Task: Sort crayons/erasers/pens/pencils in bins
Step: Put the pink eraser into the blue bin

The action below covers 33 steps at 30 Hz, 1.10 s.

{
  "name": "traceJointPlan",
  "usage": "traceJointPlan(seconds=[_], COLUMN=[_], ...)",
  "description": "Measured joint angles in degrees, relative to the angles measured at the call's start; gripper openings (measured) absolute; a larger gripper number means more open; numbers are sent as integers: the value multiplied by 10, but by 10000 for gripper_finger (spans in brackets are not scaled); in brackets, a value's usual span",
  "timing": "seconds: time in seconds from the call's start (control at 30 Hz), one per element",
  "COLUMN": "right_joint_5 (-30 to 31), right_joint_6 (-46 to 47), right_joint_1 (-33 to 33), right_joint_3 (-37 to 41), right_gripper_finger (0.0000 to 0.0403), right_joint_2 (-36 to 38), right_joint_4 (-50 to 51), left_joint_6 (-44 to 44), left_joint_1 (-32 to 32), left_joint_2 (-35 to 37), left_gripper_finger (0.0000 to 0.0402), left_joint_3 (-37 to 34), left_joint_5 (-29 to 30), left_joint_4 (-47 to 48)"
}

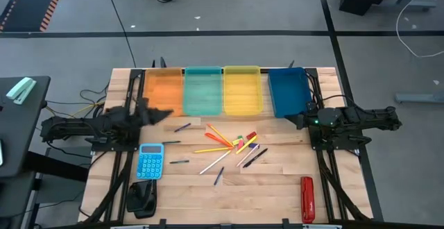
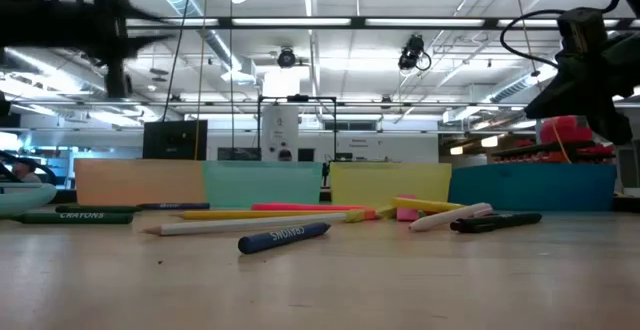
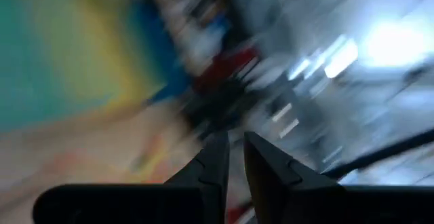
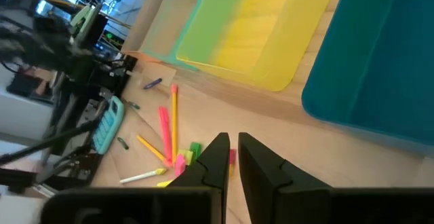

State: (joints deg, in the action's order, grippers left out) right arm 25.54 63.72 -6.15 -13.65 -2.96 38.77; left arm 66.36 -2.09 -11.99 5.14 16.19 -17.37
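bins [image 1: 203, 94] empty, ranked along bench's [image 1: 277, 180] far edge | pencils [image 1: 218, 136] heaped mid-bench (unsorted) | left claw [image 3: 234, 157], right claw [image 4: 234, 157]: nearly closed, gripping nothing, flanking bins

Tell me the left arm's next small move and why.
Probably swing the left gripper toward the table's middle and lower it over the dark crayon nearest it: the fingers look shut and empty, the orange bin holds nothing visible, and the items lie unsorted.

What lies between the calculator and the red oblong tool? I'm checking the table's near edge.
In the high view, between the calculator and the red tool: mostly bare wood, with one dark stick near the middle.
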Motion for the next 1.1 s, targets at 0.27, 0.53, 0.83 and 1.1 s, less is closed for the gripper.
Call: traceJointPlan(seconds=[0.27,0.53,0.83,1.1], right_joint_5=[25,25,25,25], right_joint_6=[-151,-126,-23,66], right_joint_1=[0,0,0,0], right_joint_3=[0,0,0,0], right_gripper_finger=[40,40,40,40], right_joint_2=[0,0,0,-1], right_joint_4=[19,18,-11,-13], left_joint_6=[-191,-273,-328,-326], left_joint_1=[1,14,17,-1], left_joint_2=[-46,-291,-517,-603], left_gripper_finger=[63,70,84,82], left_joint_3=[86,437,728,750], left_joint_5=[97,94,31,37], left_joint_4=[-242,138,560,520])
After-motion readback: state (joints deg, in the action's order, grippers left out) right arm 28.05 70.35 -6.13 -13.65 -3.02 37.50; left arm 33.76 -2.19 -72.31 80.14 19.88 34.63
